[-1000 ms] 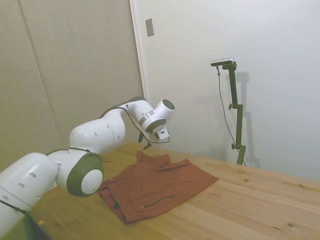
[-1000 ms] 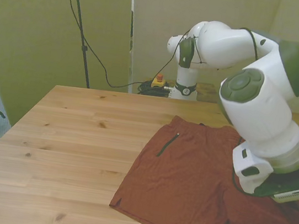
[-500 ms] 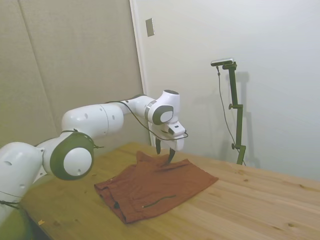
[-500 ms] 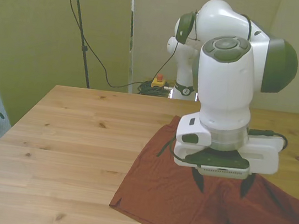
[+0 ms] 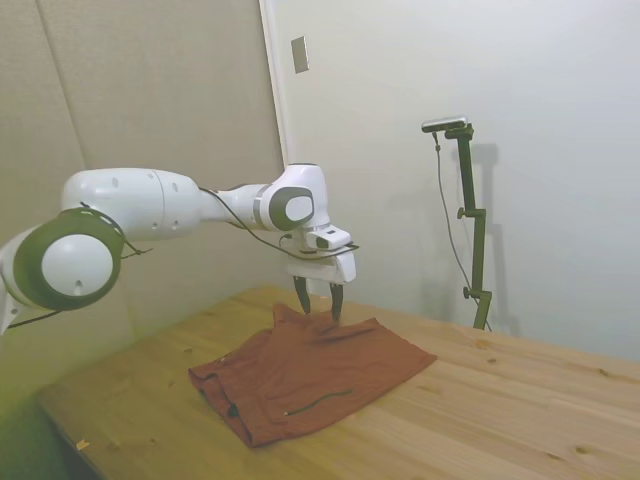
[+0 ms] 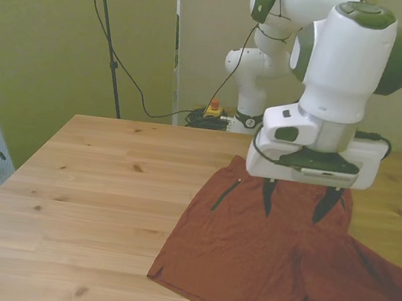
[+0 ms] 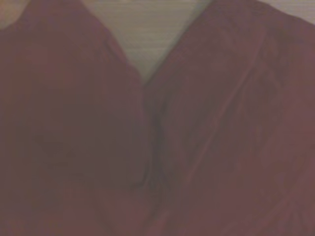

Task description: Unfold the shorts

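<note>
Scene: As I watch from the remote station, the rust-orange shorts point(image 6: 261, 256) lie spread across the wooden counter point(image 6: 99, 181), both legs laid out flat toward the camera in the front view.
Tool: I see the tool point(image 6: 296, 201) hanging above the shorts with its two dark fingers point(image 6: 267, 198) pointing straight down and standing well apart, nothing between them.
Tool position: In the front view the tool sits over the upper part of the garment, near the waistband side; in the side view the tool point(image 5: 317, 300) hovers well above a raised fold at the far edge of the cloth.
Contact: From the side view the fingertips are still well above the fabric; they do not touch it.
Shorts layout: In the front view one leg runs toward the front view's left and lower edge, the other toward the front view's right, with a V-shaped gap of bare wood between them near the counter's near edge.
Pocket: A thin dark pocket slit point(image 6: 225, 194) runs along the cloth on the front view's left of the tool.
Side view detail: From the side the shorts point(image 5: 310, 375) lie mostly flat, with a rumpled ridge near the tool and the same dark pocket slit point(image 5: 320, 400) on the near side.
Wrist view: I get a blurred close look at the shorts point(image 7: 221, 147), two cloth panels meeting in a V with a wedge of pale counter point(image 7: 147, 29) between them.
Arm: The white arm point(image 5: 170, 205) reaches in from the side view's left, its wrist bent downward over the cloth.
</note>
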You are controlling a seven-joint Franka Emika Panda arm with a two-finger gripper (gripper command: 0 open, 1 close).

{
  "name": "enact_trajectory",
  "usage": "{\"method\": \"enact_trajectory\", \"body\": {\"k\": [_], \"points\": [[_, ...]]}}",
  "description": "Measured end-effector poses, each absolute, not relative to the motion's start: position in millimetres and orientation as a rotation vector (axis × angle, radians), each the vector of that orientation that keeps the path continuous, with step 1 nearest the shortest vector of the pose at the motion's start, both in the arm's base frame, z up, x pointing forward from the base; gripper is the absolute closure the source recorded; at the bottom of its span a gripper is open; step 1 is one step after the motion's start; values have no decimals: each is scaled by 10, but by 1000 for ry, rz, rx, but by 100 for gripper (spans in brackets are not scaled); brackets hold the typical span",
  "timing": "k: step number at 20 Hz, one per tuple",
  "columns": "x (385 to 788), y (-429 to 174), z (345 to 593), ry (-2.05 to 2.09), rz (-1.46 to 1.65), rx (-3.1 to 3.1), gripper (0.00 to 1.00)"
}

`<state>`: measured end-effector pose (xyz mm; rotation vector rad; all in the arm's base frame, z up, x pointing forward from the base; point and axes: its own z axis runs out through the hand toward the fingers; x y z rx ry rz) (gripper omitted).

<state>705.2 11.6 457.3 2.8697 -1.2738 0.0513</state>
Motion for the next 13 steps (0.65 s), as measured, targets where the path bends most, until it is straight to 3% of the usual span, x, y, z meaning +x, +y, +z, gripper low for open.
{"method": "enact_trajectory", "body": {"k": [5,13], "points": [[6604,589,4815,-1360,123,2862,0],[5403,943,5017,-1427,27,2821,0]]}}
